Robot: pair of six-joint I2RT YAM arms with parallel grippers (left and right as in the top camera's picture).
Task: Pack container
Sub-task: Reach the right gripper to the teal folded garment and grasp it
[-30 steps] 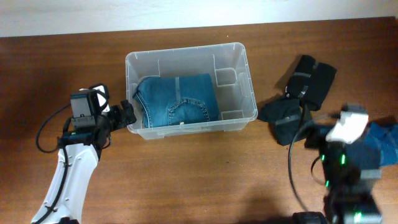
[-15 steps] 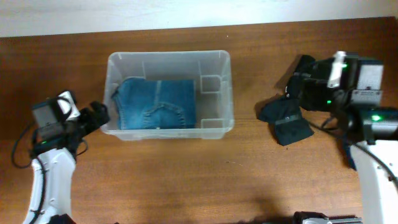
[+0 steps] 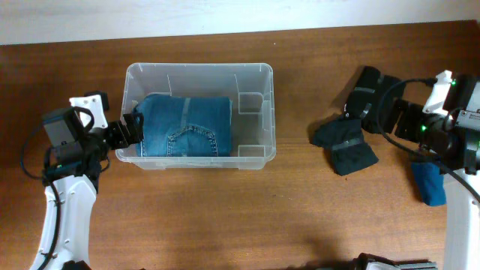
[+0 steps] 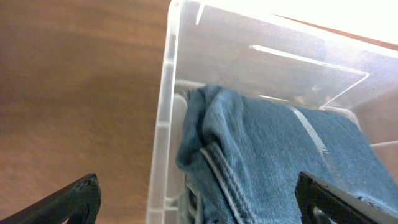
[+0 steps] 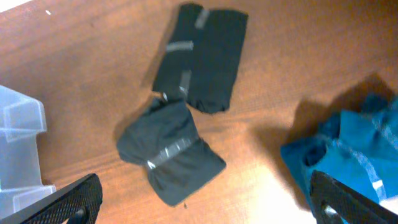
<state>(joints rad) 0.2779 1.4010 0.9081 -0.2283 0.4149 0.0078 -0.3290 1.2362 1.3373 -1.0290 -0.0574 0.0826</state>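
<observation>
The clear container stands at the table's centre left, with folded blue jeans inside. My left gripper is open at its left wall. In the left wrist view it straddles the rim, one finger outside and one over the jeans. My right gripper is open and empty above the table by two black cloths. In the right wrist view it hovers over the nearer black cloth.
A taped, folded black cloth lies far right. A second black cloth lies nearer. A blue cloth lies at the right edge. The container's corner shows in the right wrist view.
The container with the jeans has slid left, and my left arm went left with it. My right arm has swung from the front edge up to the right side, still covering part of the blue cloth.
</observation>
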